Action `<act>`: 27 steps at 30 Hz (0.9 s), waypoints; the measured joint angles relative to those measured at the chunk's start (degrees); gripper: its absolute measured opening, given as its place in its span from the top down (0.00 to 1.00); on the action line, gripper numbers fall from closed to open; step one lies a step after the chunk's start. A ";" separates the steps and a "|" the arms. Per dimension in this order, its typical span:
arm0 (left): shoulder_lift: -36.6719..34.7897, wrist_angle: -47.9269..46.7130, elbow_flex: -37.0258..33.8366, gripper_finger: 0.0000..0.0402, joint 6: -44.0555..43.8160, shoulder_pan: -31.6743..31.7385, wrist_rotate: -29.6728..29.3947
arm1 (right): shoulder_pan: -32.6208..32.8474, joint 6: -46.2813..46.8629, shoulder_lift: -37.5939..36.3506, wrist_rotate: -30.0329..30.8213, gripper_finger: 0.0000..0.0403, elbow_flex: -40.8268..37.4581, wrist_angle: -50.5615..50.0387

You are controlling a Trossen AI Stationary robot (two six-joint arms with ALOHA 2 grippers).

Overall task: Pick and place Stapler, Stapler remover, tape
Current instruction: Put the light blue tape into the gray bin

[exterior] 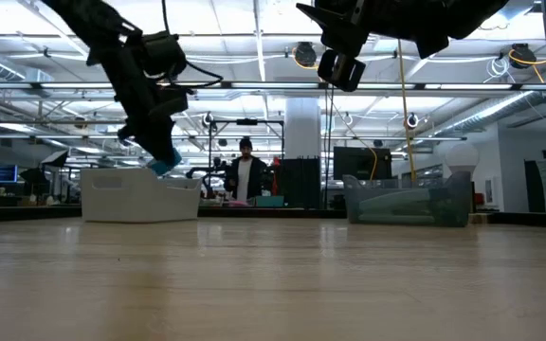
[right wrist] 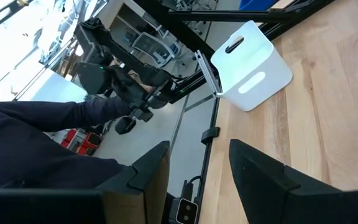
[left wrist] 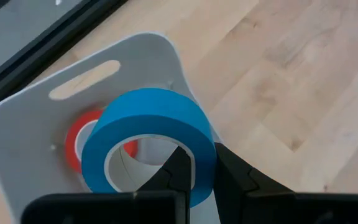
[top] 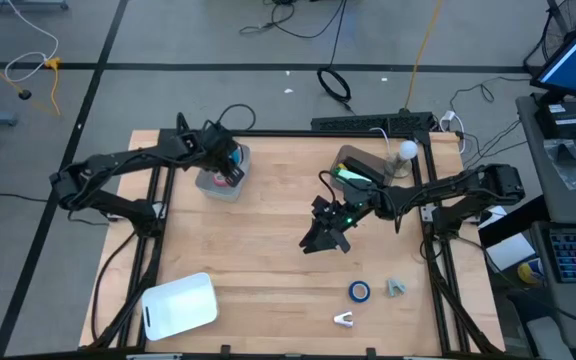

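Upper left of the frame, the left gripper [left wrist: 197,171] pinches the blue tape [left wrist: 151,140] through its wall, probably light and stiff.

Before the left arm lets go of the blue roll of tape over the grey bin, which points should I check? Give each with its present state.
1. Left gripper shut on the blue ring-shaped tape roll: ok.
2. Roll is above the open grey plastic bin: ok.
3. Red tape roll already lies in the bin, room beside it: ok.
4. Roll low enough over the bin for a soft drop: cannot tell.
5. Right gripper open, mid-table, away from the bin: ok.
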 joint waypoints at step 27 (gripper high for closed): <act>10.20 13.05 -3.02 0.91 0.06 3.02 -0.97 | -0.07 0.08 0.00 0.17 0.60 -0.02 0.01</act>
